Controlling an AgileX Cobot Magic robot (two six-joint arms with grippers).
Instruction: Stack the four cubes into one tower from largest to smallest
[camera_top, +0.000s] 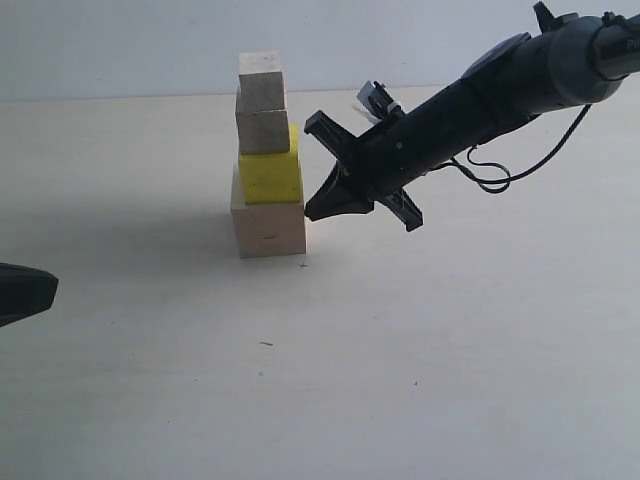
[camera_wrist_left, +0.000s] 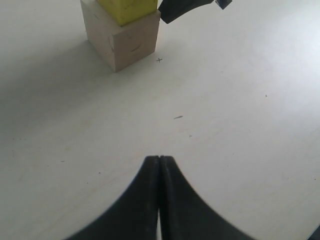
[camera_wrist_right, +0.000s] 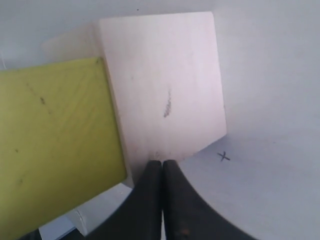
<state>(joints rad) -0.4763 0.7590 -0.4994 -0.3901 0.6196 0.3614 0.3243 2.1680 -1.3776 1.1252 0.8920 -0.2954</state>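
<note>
Four cubes (camera_top: 270, 176) stood as a finished tower (camera_top: 263, 128), largest lowest, leaving nothing to stack; left gripper (camera_wrist_left: 159, 163) and right gripper (camera_top: 314, 208) were pinched closed, empty.

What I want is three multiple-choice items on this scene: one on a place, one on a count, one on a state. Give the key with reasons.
1. What rests directly on the largest pale wood cube?
A. the yellow cube
B. the tiniest cube
C. nothing

2. How many cubes make up the tower?
A. two
B. three
C. four

3. How does the right gripper stand?
A. wide open
B. shut, holding nothing
C. shut on a cube

Key:
1 A, the yellow one sits on the pale base.
2 C, four cubes stand stacked in the exterior view.
3 B, its fingers meet with nothing between them, beside the tower.
</note>
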